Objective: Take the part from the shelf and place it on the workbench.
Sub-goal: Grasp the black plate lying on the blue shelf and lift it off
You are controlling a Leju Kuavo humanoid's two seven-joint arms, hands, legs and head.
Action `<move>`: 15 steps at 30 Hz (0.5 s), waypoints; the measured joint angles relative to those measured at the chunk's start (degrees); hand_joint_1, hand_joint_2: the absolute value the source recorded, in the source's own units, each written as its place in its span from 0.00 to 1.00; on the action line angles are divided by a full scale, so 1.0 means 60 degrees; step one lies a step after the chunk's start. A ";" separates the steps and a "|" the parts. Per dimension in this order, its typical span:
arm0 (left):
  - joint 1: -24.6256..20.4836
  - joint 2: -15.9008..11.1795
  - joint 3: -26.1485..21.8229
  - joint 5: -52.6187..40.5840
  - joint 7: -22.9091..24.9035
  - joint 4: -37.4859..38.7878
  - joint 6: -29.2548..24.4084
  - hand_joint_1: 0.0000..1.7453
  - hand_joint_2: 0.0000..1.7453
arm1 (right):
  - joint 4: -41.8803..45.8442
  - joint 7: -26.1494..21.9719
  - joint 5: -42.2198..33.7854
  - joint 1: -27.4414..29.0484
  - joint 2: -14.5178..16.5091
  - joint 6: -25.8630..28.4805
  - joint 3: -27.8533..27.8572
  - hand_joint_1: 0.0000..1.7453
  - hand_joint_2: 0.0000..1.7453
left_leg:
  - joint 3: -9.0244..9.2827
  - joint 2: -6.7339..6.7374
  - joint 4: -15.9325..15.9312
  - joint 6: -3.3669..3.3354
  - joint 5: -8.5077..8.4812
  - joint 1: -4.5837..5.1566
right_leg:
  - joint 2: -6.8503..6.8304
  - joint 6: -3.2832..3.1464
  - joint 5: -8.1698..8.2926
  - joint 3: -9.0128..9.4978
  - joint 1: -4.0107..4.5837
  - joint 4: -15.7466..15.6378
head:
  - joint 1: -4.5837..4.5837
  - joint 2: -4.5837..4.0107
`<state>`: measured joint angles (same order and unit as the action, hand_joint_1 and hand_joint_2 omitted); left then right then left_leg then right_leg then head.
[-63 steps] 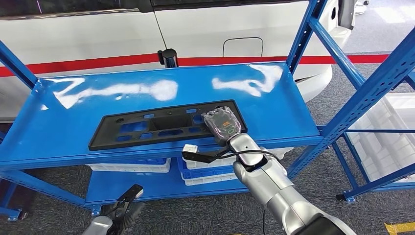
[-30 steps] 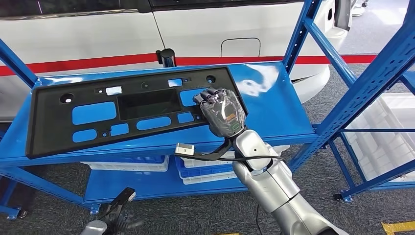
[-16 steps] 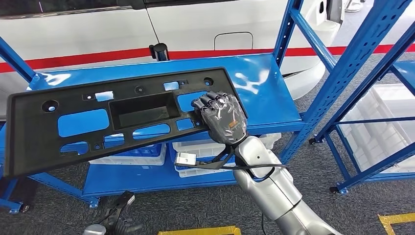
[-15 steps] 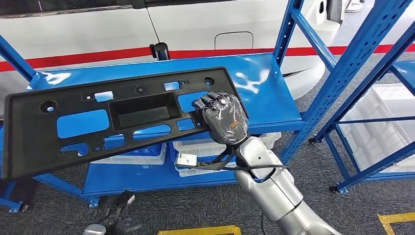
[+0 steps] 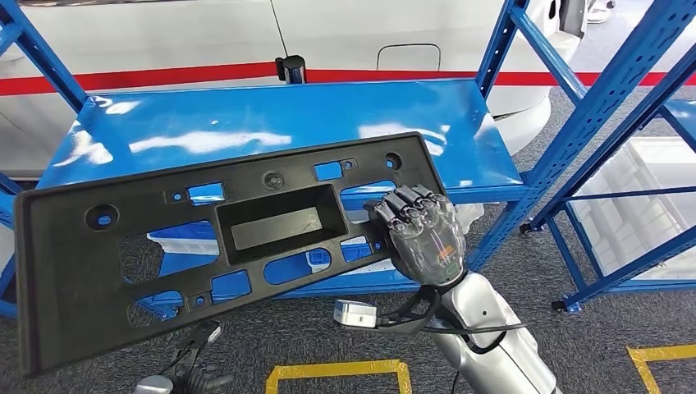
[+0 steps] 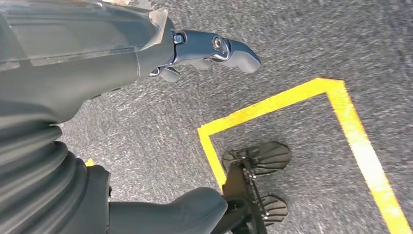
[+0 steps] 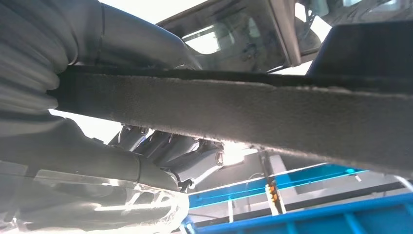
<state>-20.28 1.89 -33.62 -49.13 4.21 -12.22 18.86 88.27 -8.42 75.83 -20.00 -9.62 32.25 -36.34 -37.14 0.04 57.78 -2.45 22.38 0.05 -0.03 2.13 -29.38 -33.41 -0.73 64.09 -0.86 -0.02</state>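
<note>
blue steel shelf (image 5: 271, 123) stands in front of a white vehicle (image 5: 164, 37) behind a red barrier belt. the black plastic part (image 5: 205, 246) is lifted clear of the shelf top, tilted, its far end low on the robot's left. the right hand (image 5: 423, 238) grips the part's near edge, fingers curled over it. the left hand (image 6: 146, 44) hangs low over grey carpet (image 6: 302, 44) with yellow tape (image 6: 292, 102), fingers apart, holding nothing.

Bright overhead light, white glare on the blue shelf (image 5: 271, 123) (streaky), right wrist view backlit, close edge blurred
</note>
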 joint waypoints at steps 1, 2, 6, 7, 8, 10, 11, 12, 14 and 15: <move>0.0010 -0.0004 -0.0002 0.0003 -0.0005 0.0000 0.0000 0.00 1.00 | 0.0161 0.0016 0.0025 0.0130 -0.0066 0.0025 0.0046 1.00 1.00 | -0.0051 0.0002 0.0020 0.0042 -0.0058 0.0015 | 0.0000 -0.0033 0.0024 0.0398 0.0027 -0.0579 | -0.0014 0.0000; 0.0015 -0.0008 -0.0005 0.0011 -0.0009 0.0000 -0.0003 0.00 1.00 | 0.0306 0.0031 0.0056 0.0231 -0.0125 0.0050 0.0089 1.00 1.00 | -0.0083 0.0007 0.0041 0.0086 -0.0107 0.0028 | 0.0006 -0.0079 -0.0002 0.0608 0.0054 -0.0941 | -0.0015 0.0000; 0.0044 -0.0040 -0.0038 0.0061 -0.0017 0.0000 -0.0007 0.00 1.00 | 0.0763 0.0082 0.0188 0.0609 -0.0256 0.0112 0.0244 1.00 1.00 | -0.0204 -0.0010 0.0173 0.0306 0.0001 -0.0014 | -0.0006 -0.0333 0.0175 0.0519 -0.0028 -0.1116 | -0.0024 0.0000; 0.0056 -0.0046 -0.0047 0.0065 -0.0017 0.0000 -0.0004 0.00 1.00 | 0.0849 0.0087 0.0204 0.0673 -0.0276 0.0116 0.0265 1.00 1.00 | -0.0299 -0.0020 0.0408 0.0367 0.0301 -0.0036 | -0.0018 -0.0420 0.0260 0.0468 -0.0077 -0.1133 | -0.0035 0.0000; 0.0063 -0.0049 -0.0052 0.0065 -0.0017 0.0000 0.0000 0.00 1.00 | 0.0904 0.0088 0.0215 0.0710 -0.0289 0.0120 0.0276 1.00 1.00 | -0.0384 -0.0026 0.0643 0.0412 0.0609 -0.0058 | -0.0028 -0.0475 0.0322 0.0434 -0.0093 -0.1132 | -0.0049 0.0000; 0.0066 -0.0052 -0.0055 0.0065 -0.0017 0.0000 0.0000 0.00 1.00 | 0.0946 0.0088 0.0221 0.0744 -0.0299 0.0123 0.0283 1.00 1.00 | -0.0482 -0.0029 0.0944 0.0450 0.0944 -0.0072 | -0.0030 -0.0520 0.0377 0.0376 -0.0096 -0.1130 | -0.0068 0.0000; 0.0066 -0.0052 -0.0055 0.0065 -0.0017 0.0000 0.0000 0.00 1.00 | 0.0946 0.0088 0.0221 0.0744 -0.0299 0.0123 0.0283 1.00 1.00 | -0.0482 -0.0029 0.0944 0.0450 0.0944 -0.0072 | -0.0030 -0.0520 0.0377 0.0376 -0.0096 -0.1130 | -0.0068 0.0000; 0.0066 -0.0052 -0.0055 0.0065 -0.0017 0.0000 0.0000 0.00 1.00 | 0.0946 0.0088 0.0221 0.0744 -0.0299 0.0123 0.0283 1.00 1.00 | -0.0482 -0.0029 0.0944 0.0450 0.0944 -0.0072 | -0.0030 -0.0520 0.0377 0.0376 -0.0096 -0.1130 | -0.0068 0.0000; 0.0066 -0.0052 -0.0055 0.0065 -0.0017 0.0000 0.0000 0.00 1.00 | 0.0949 0.0089 0.0221 0.0747 -0.0299 0.0122 0.0284 1.00 1.00 | -0.0494 -0.0028 0.0986 0.0454 0.0979 -0.0074 | -0.0030 -0.0518 0.0381 0.0369 -0.0096 -0.1130 | -0.0068 0.0000; 0.0065 -0.0056 -0.0056 0.0065 -0.0017 0.0000 0.0000 0.00 1.00 | 0.0956 0.0091 0.0221 0.0754 -0.0300 0.0121 0.0286 1.00 1.00 | -0.0518 -0.0028 0.1062 0.0462 0.1037 -0.0077 | -0.0030 -0.0517 0.0390 0.0357 -0.0096 -0.1130 | -0.0066 0.0000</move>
<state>-19.89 1.55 -33.95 -48.74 4.11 -12.22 18.86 94.00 -7.87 77.16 -15.48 -11.42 32.97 -34.63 -40.25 -0.13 64.15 0.32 28.60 -0.41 -0.22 -0.97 -27.04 -31.27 -1.30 57.31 -1.26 -0.02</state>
